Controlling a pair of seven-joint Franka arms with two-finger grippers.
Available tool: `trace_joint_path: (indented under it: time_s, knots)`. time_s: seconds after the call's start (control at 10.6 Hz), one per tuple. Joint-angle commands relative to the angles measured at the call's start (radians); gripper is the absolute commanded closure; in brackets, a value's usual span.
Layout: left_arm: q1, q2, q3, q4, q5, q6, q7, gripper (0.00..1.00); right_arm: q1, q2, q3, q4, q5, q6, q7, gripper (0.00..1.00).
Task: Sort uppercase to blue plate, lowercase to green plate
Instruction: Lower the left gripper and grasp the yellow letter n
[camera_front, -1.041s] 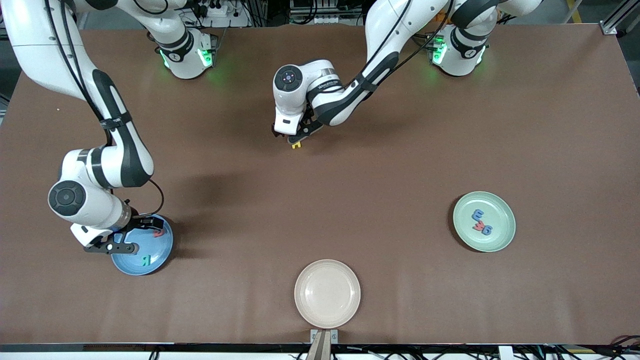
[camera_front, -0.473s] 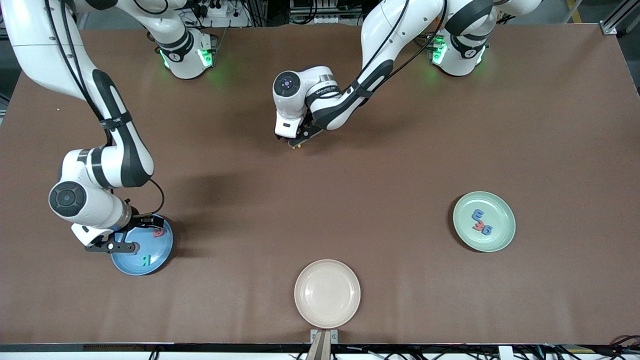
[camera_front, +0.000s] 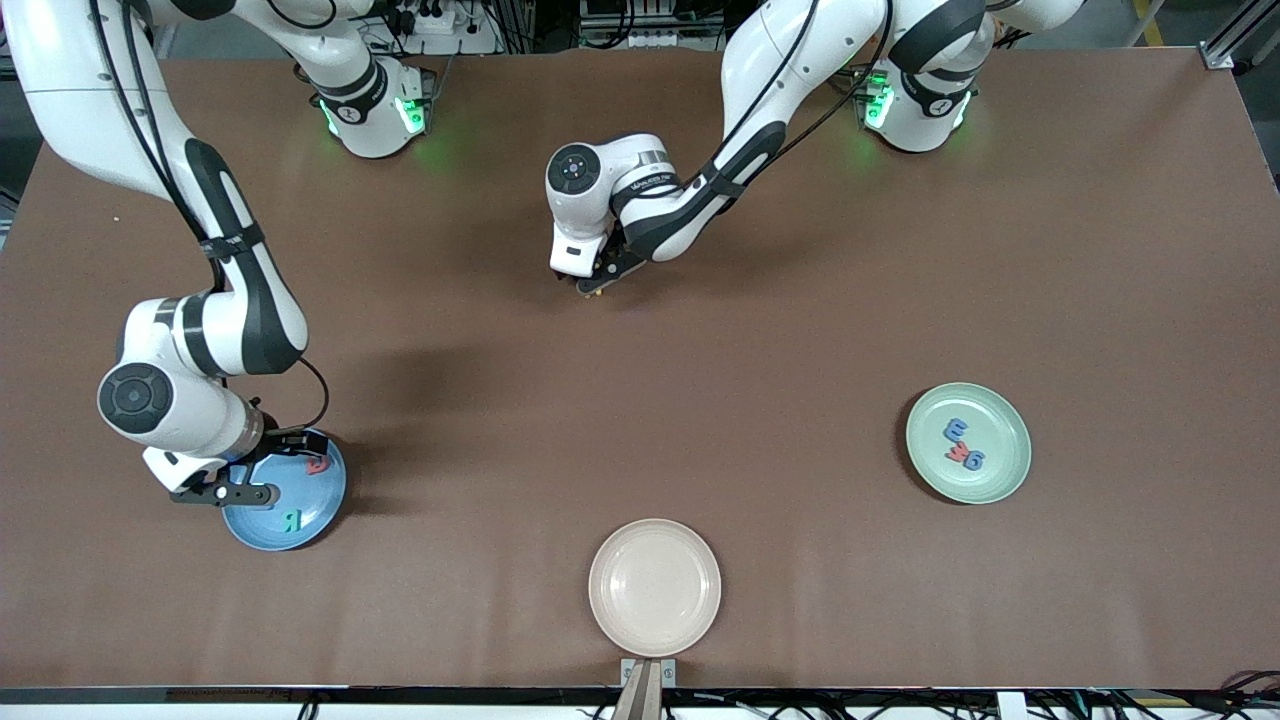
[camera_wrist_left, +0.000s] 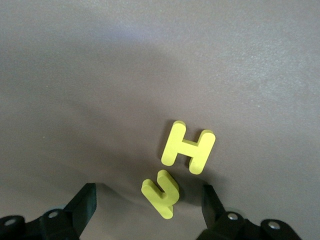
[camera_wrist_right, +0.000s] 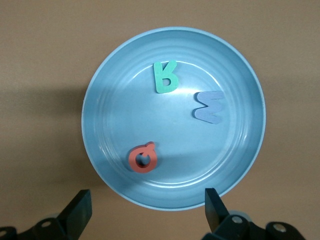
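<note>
Low over the table's middle, toward the robots' bases, my left gripper (camera_front: 592, 285) (camera_wrist_left: 148, 207) stands open. A thin yellow lowercase letter (camera_wrist_left: 161, 192) lies flat between its fingers (camera_wrist_left: 82, 205), touching neither. The yellow H (camera_wrist_left: 188, 147) lies right beside that letter. My right gripper (camera_front: 245, 480) (camera_wrist_right: 147, 210) hangs open and empty over the blue plate (camera_front: 325, 495) (camera_wrist_right: 120, 115), which holds the teal-green R (camera_wrist_right: 165, 76), dark blue M (camera_wrist_right: 209, 106) and red Q (camera_wrist_right: 143, 157). The green plate (camera_front: 1000, 420) holds a light blue e (camera_front: 957, 429), a pinkish-red w (camera_front: 958, 454) and another light blue letter (camera_front: 975, 461).
A cream-white plate (camera_front: 654, 586) sits at the table's edge nearest the front camera, midway between the two coloured plates. The left arm's forearm stretches from its base down to the yellow letters.
My left gripper has come down over the yellow letters, which it now hides in the front view. The right arm has not moved.
</note>
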Motion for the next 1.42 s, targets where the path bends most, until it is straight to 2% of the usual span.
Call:
trace_joint_path:
  time_s: [0.0,0.09,0.47,0.66,0.95,1.32]
  knots:
    - [-0.007,0.016,0.002,0.024,0.029,-0.011,-0.023,0.28,-0.004,0.003,0.007,0.010,0.013,-0.012,-0.007,0.00]
    - [-0.007,0.016,0.000,0.024,0.034,-0.011,-0.022,0.37,-0.004,0.001,0.007,0.010,0.013,-0.012,-0.009,0.00]
    - [-0.007,0.016,0.002,0.026,0.037,-0.011,-0.018,0.62,0.000,-0.002,0.005,0.008,0.013,-0.012,-0.007,0.00]
    - [-0.007,0.016,0.000,0.024,0.049,-0.011,-0.018,0.80,0.002,-0.002,0.007,0.010,0.013,-0.030,-0.007,0.00]
    - [-0.007,0.019,0.000,0.024,0.049,-0.011,-0.019,1.00,0.008,-0.005,0.009,0.010,0.015,-0.050,-0.007,0.00]
    - [0.001,-0.005,-0.004,0.045,0.062,-0.014,-0.018,1.00,0.014,-0.008,0.013,0.008,0.015,-0.072,-0.007,0.00]
